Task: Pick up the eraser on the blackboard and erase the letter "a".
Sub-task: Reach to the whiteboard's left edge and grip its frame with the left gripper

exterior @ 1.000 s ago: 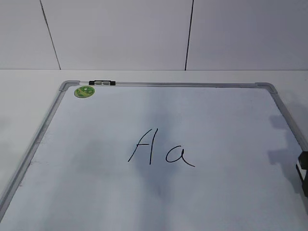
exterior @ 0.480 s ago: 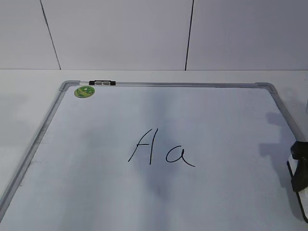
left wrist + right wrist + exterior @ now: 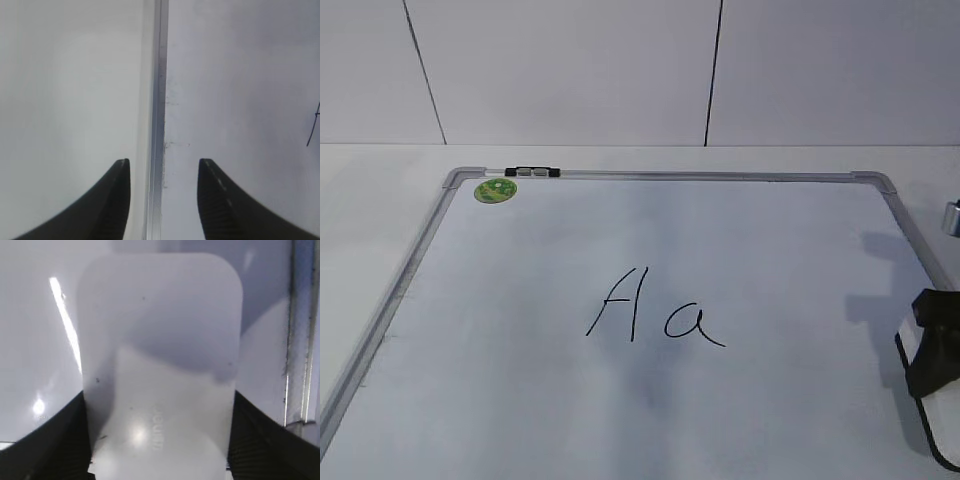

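Right hand [image 3: 160, 440] clamps the eraser [image 3: 160, 355] by its sides, low over the blackboard [image 3: 650, 190] near its right frame edge; it has advanced inward since earlier frames. Letter "a" [image 3: 693, 325] intact mid-board. Advice: travel left, press felt flat on "a", spare the capital. Left hand [image 3: 164, 170] released, straddling the left frame.

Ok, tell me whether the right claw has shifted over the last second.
Yes. The right claw, gripping the eraser, has come further leftward into view over the blackboard frame.
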Robot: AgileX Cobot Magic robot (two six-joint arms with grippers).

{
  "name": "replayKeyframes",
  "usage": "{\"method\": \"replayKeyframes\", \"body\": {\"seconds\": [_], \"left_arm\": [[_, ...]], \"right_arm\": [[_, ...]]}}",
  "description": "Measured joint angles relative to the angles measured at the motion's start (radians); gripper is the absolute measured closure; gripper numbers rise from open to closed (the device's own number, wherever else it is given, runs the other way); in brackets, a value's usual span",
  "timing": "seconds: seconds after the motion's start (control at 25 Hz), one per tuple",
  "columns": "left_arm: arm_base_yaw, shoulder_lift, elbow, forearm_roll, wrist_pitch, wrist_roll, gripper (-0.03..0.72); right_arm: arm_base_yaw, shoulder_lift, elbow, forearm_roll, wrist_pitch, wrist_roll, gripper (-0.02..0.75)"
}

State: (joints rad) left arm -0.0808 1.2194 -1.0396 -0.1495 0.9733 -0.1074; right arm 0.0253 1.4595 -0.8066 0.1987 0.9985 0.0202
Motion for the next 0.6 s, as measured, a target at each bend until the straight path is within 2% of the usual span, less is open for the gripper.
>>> {"method": "replayKeyframes", "body": {"seconds": [0.24, 0.6], "left_arm": [[0.000, 0.176, -0.081, -0.010, 0.000, 0.000, 0.356], [0.000, 0.327, -0.095, -0.021, -0.014, 0.017, 0.356]], "right_arm": [[0.000, 0.000, -0.066, 0.002, 0.067, -0.020, 0.203], [0.031, 0.000, -0.186, -0.023, 0.178, -0.010, 0.203]]}}
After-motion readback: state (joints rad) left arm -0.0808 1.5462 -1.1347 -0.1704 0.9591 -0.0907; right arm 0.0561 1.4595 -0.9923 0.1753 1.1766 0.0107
